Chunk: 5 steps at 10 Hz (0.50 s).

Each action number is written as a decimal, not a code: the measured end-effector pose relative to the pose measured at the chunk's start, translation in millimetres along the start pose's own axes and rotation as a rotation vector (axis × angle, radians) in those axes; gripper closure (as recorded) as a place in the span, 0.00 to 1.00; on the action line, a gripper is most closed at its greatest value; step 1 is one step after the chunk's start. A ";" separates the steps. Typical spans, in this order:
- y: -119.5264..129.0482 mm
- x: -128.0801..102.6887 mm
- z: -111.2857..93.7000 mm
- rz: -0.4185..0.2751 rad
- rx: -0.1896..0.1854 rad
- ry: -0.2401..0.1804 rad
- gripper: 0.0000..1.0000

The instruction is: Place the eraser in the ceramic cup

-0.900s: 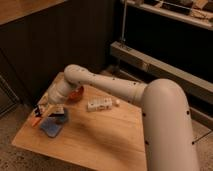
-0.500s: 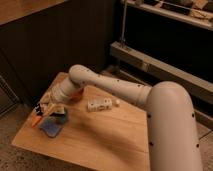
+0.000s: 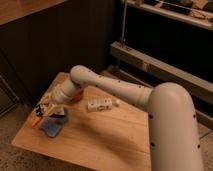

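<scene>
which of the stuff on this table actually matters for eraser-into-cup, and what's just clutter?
For the job:
- ceramic cup, dark, at the left
- gripper, part shut, close beside the cup on its left
- eraser: cannot make it out

Lying about:
- light-blue pad
- red-orange bowl, partly hidden
- white bottle, on its side
- small orange thing

Matt wooden table [image 3: 100, 142], smooth white arm [image 3: 120, 92], perhaps plastic, gripper [image 3: 47, 109] raised near matt blue pad [image 3: 50, 127]
</scene>
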 end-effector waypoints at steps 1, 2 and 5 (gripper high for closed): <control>0.2 1.0 1.0 0.000 -0.003 -0.001 0.70; 0.3 2.4 1.6 0.001 -0.004 -0.002 0.70; -1.4 6.1 3.3 0.009 -0.004 -0.016 0.70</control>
